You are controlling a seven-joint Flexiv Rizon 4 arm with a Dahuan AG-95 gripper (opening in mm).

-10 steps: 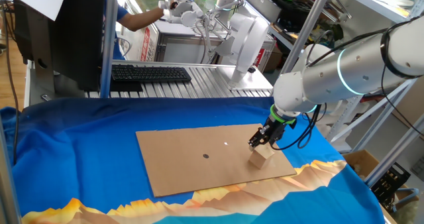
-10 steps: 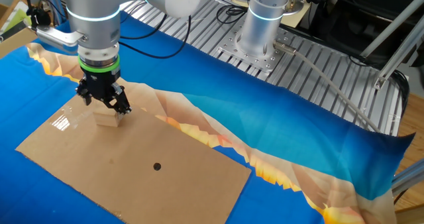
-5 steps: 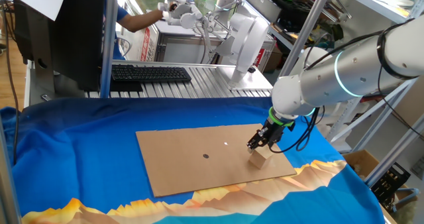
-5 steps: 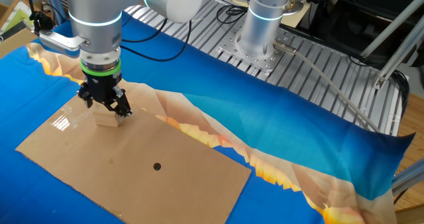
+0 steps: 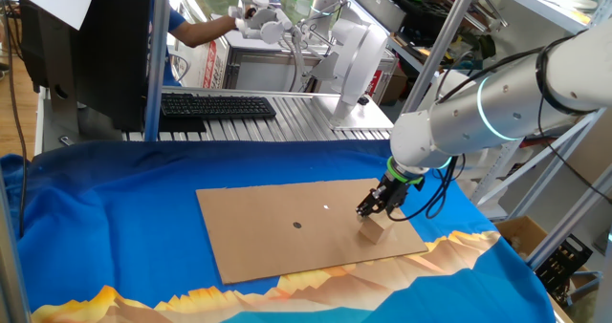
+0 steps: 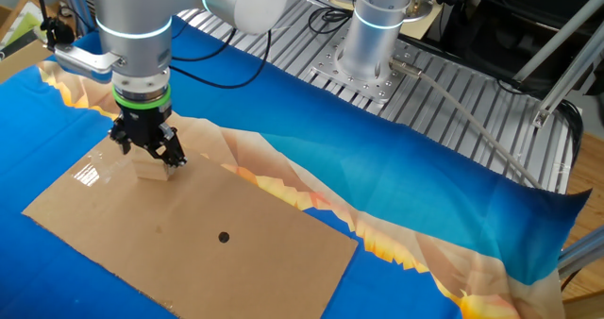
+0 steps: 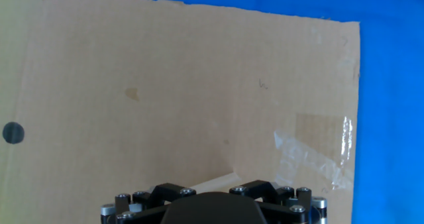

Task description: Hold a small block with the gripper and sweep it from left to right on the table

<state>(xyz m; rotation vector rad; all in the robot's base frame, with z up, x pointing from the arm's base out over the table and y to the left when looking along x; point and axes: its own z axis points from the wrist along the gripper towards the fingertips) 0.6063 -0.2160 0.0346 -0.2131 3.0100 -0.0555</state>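
The small block [image 5: 376, 228], a light tan wooden cube, sits on the brown cardboard sheet [image 5: 277, 229] near its right edge. The black gripper [image 5: 375, 208] with the green ring comes straight down on it, and its fingers are wide open at the block's top. In the other fixed view the gripper [image 6: 146, 151] stands over the block [image 6: 151, 169] at the sheet's far left corner [image 6: 189, 253]. In the hand view only the gripper body [image 7: 212, 201] shows at the bottom edge, with a pale sliver of the block [image 7: 215, 182] behind it. The blue cloth table [image 5: 115, 227] lies under the sheet.
A black dot [image 5: 297, 225] marks the sheet's middle. A taped patch [image 7: 311, 151] lies near the sheet's right edge. Behind the table is a grey metal bench with a black keyboard [image 5: 218, 105] and a white robot hand [image 5: 263, 17]. The arm's base [image 6: 373, 36] stands on the bench.
The gripper and block stay almost in place at the sheet's right end. The arm's upper links shift slightly.
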